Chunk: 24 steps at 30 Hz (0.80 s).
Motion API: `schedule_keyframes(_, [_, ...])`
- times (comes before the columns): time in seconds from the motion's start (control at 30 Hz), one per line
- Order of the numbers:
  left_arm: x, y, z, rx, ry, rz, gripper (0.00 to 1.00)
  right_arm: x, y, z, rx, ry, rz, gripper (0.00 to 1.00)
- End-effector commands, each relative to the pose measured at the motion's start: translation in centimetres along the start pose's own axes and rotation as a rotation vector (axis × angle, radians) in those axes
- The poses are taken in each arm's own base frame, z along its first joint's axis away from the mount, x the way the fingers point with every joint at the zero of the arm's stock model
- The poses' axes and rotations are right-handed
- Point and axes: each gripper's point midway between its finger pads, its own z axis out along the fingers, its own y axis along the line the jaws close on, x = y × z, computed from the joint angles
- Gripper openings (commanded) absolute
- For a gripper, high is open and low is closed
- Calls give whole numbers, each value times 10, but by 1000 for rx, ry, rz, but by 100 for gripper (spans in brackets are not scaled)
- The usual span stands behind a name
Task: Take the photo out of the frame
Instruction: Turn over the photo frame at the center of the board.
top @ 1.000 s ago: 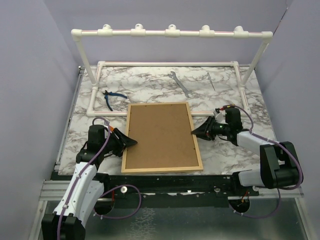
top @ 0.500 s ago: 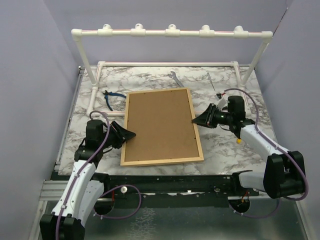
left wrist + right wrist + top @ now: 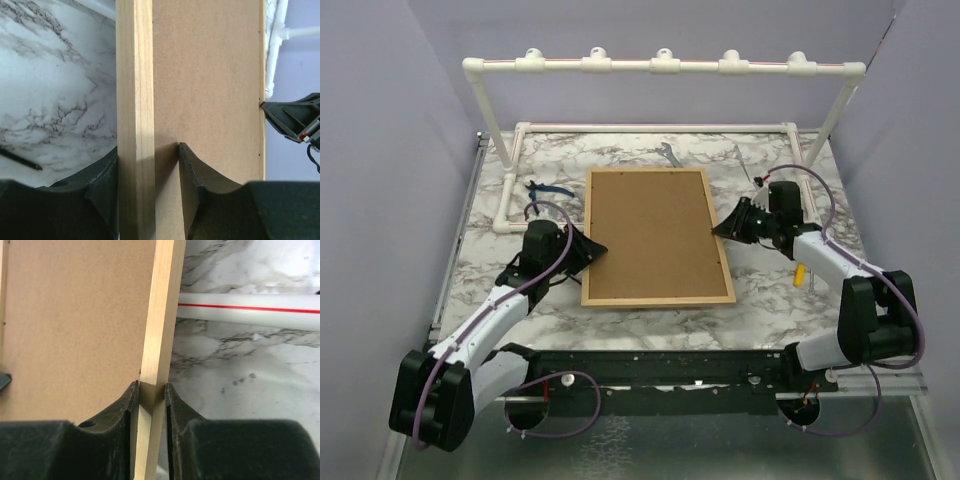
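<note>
Marble desk (image 3: 760, 305), purple walls; frame (image 3: 655, 235) at centre, fibreboard back up, not yet opened; photo unseen, presumably inside; right end effector (image 3: 722, 228) pinches right rail; left end effector (image 3: 592, 250) straddles left rail, clamping unclear. Back removal, extraction remain.

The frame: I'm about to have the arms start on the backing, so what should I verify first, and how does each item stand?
1. Right gripper pinching the frame's wood edge: ok.
2. Left gripper closed on the opposite edge: cannot tell. It straddles the edge, but contact on the board side is unclear.
3. Brown back facing up: ok.
4. Photo visible or loosened: cannot tell, since only the back shows.
5. Wrench clear of the frame: not ok. The frame's far edge overlaps it in the top view.
</note>
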Motion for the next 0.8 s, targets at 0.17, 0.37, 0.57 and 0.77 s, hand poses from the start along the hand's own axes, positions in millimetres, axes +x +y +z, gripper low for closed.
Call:
schedule_keyframes(0.17, [-14, 20, 45, -93, -151, 129, 43, -16, -20, 25, 33, -93, -94, 23])
schedule_keyframes(0.37, [-4, 49, 51, -189, -140, 148, 53, -5, -39, 23, 119, -77, -86, 36])
schedule_keyframes(0.57, [-5, 72, 43, -284, -168, 152, 60, -3, -41, 8, 153, -106, -109, 49])
schedule_keyframes(0.77, [-9, 72, 24, -321, -181, 163, 63, 6, -47, -8, 196, -127, -119, 69])
